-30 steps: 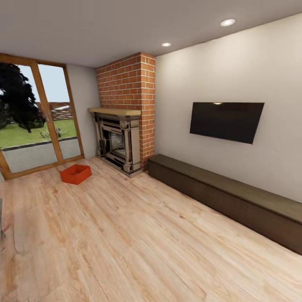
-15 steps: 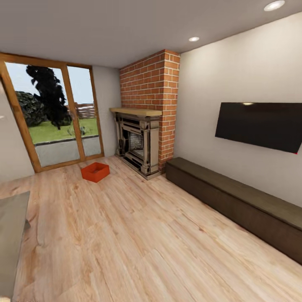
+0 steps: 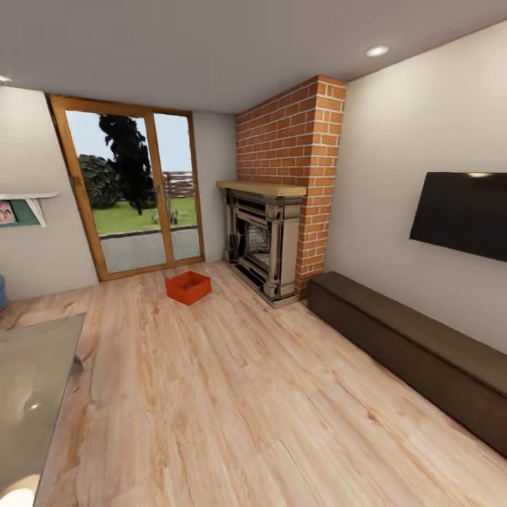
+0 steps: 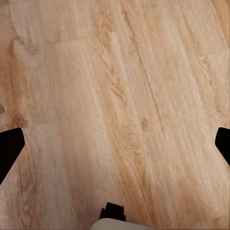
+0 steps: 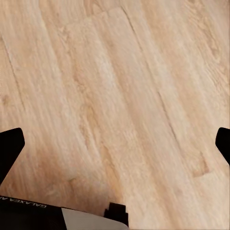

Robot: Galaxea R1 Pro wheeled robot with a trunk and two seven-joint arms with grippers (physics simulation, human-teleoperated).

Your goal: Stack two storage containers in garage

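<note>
One orange-red open-top storage container (image 3: pixel 188 287) sits on the light wood plank floor of the living room, in front of the glass patio door and left of the brick fireplace (image 3: pixel 282 211). It is far across the room from me. In the left wrist view my left gripper (image 4: pixel 115 146) is open, its black fingertips (image 4: pixel 9 149) wide apart over bare plank floor. My right gripper (image 5: pixel 115 143) is likewise open above the planks, with nothing between its fingers (image 5: pixel 10 146).
A long dark low cabinet (image 3: pixel 415 352) runs along the right wall under a wall-mounted TV (image 3: pixel 461 211). A grey coffee table (image 3: pixel 32 394) juts in at the lower left. The wood-framed glass door (image 3: pixel 134 193) closes the far wall. Open plank floor (image 3: pixel 232 394) lies between.
The whole head view has swung left: fireplace, cabinet and container have shifted rightward in the picture, and the coffee table and left wall have come into sight. The container itself has not moved.
</note>
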